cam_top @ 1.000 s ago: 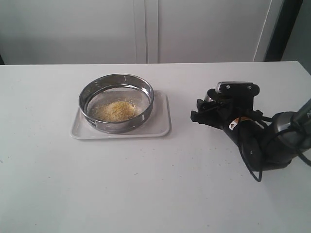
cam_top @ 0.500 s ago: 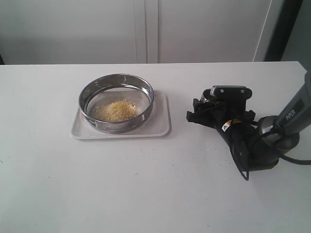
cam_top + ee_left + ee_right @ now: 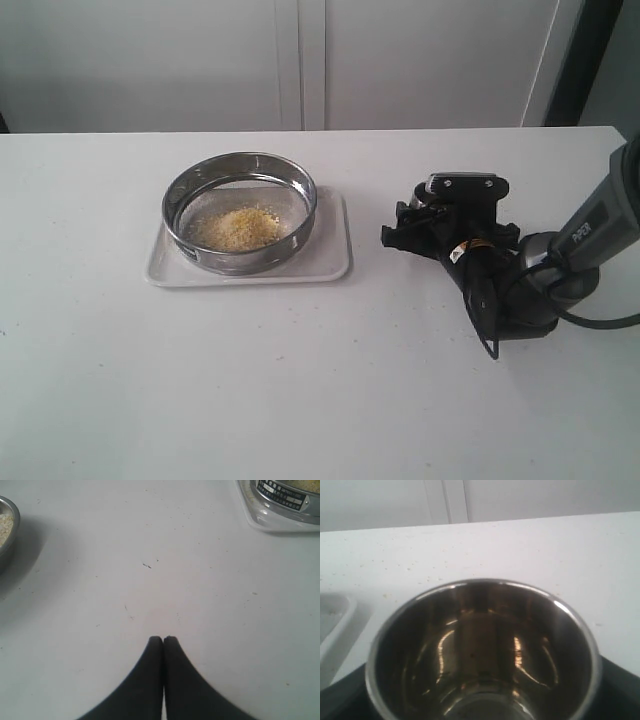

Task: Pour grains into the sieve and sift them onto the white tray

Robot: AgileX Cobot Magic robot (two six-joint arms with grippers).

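The sieve (image 3: 240, 210), a wide steel ring, stands on the white tray (image 3: 330, 265) with a heap of yellow grains (image 3: 238, 228) on its mesh. To the right of the tray, my right gripper (image 3: 415, 228) is shut on a small steel cup (image 3: 428, 198). The right wrist view looks into that cup (image 3: 480, 650), and it is empty. My left gripper (image 3: 163, 639) is shut on nothing, low over bare table. The left wrist view catches the sieve's labelled wall (image 3: 285, 490) and a tray corner (image 3: 260, 522).
A second steel bowl (image 3: 6, 535) holding pale grains shows at the edge of the left wrist view. The white table (image 3: 300, 380) runs back to a pale wall with cabinet doors (image 3: 300, 60). A tray corner (image 3: 335, 615) lies beside the cup.
The right arm has swung: its wrist and the cup moved slightly left toward the tray, and the forearm rose at the right. Sieve, tray and grains have not moved.
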